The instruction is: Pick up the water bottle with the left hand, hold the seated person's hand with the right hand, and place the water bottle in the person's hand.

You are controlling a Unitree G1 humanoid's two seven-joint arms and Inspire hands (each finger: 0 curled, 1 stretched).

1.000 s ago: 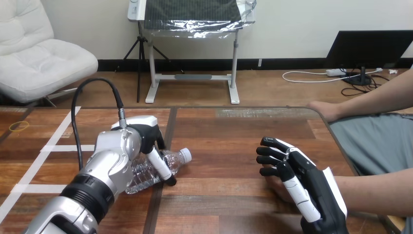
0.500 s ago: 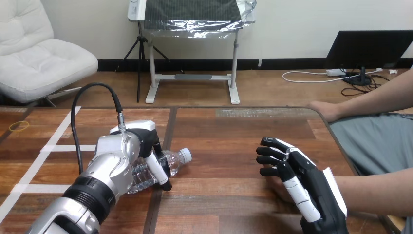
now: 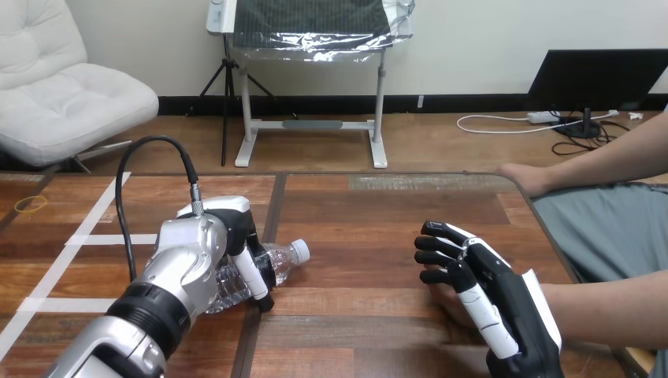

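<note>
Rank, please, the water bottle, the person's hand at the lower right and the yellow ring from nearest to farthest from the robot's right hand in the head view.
From the right hand:
1. The person's hand: directly under it, near the table's right side.
2. The water bottle: lying to its left, gripped by the left hand.
3. The yellow ring: at the table's far left.

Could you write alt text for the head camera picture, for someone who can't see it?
The robot's left hand curls its fingers round a clear bottle lying on a wooden table. Its right hand lies over a seated person's hand.
</note>
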